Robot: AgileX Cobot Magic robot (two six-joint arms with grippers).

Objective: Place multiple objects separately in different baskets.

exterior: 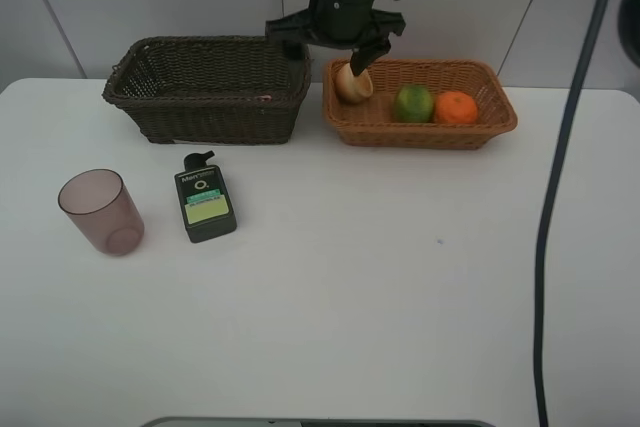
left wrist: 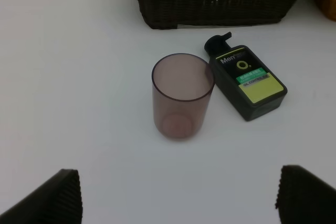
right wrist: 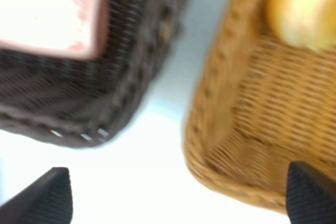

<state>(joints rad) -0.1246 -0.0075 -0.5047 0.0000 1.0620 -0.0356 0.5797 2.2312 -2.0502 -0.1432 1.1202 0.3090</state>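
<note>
The dark brown basket (exterior: 210, 87) stands at the back, with the light tan basket (exterior: 420, 132) to its right. The tan basket holds a peach-like fruit (exterior: 352, 82), a green fruit (exterior: 413, 103) and an orange (exterior: 456, 107). The mauve cup (exterior: 100, 212) stands upright on the table and the dark-green bottle (exterior: 205, 204) lies flat beside it. My right gripper (exterior: 325, 52) hangs open and empty above the gap between the baskets. The right wrist view shows the pink bottle (right wrist: 50, 19) lying in the dark basket (right wrist: 136, 77). My left gripper (left wrist: 176, 203) is open and empty, short of the cup (left wrist: 181, 98) and bottle (left wrist: 247, 80).
A white table (exterior: 400, 277) carries everything, with a white wall behind it. A dark cable (exterior: 560, 167) hangs down at the right. The tan basket's rim (right wrist: 210, 103) and the peach-like fruit (right wrist: 304, 9) show blurred in the right wrist view.
</note>
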